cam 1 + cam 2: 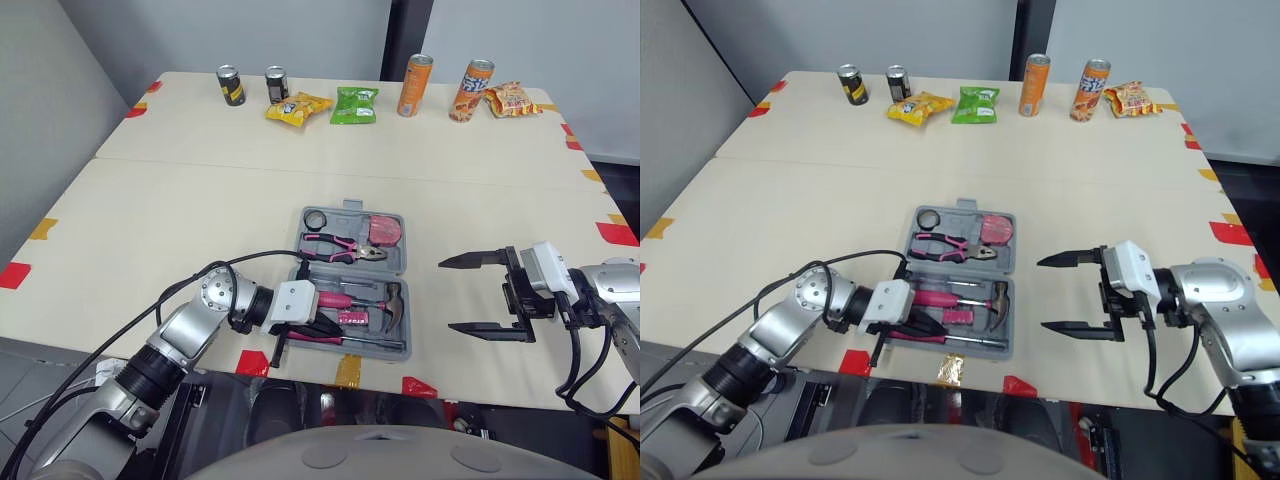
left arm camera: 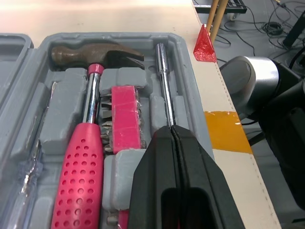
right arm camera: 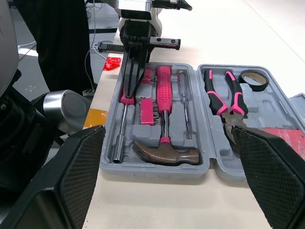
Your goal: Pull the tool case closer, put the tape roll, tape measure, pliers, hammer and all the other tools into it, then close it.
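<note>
Left wrist view: left end effector [image 2: 172,130] closed over the driver [image 2: 163,81] (hammer [image 2: 90,98] alongside).

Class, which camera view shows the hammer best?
The right wrist view: the whole hammer lies unobstructed in the tool case. The left wrist view cuts off its handle; both eye views show it from afar.

Left hand [image 1: 332,329] has fingers pressed together; right hand [image 1: 446,295] holds them spread wide.
</note>
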